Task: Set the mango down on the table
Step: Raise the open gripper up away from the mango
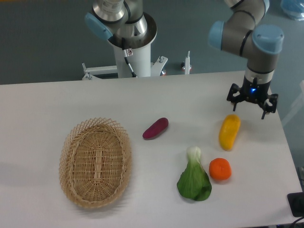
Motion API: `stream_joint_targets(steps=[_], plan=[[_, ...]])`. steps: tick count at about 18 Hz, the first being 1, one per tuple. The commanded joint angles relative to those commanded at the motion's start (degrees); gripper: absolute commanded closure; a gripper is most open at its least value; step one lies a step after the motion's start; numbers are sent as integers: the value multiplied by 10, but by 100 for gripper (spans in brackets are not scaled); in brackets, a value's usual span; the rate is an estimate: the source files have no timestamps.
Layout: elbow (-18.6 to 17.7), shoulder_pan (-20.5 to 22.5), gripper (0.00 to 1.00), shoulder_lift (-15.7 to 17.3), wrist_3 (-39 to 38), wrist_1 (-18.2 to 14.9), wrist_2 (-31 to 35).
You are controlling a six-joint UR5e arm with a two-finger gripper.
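Fixed camera: the mango point(229, 132) is found lying flat on the table point(47, 99), right of centre, its long axis running near-to-far and tilted slightly right at the far end. The gripper point(252, 107) is seen just beyond that far end (fingers spread wide, nothing held). An orange point(220, 169) lies nearer the front edge.

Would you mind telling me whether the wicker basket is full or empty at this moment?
Empty. The basket shows only its bare woven bottom; the mango, orange, sweet potato and leafy green all lie outside it on the table.
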Motion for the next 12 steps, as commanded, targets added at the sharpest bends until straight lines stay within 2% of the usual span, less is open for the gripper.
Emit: stream_joint_targets(steps=[4, 6, 12], plan=[[41, 3, 0, 11, 15, -64, 18], [63, 5, 0, 11, 68, -103, 47], [91, 21, 0, 29, 73, -153, 47]])
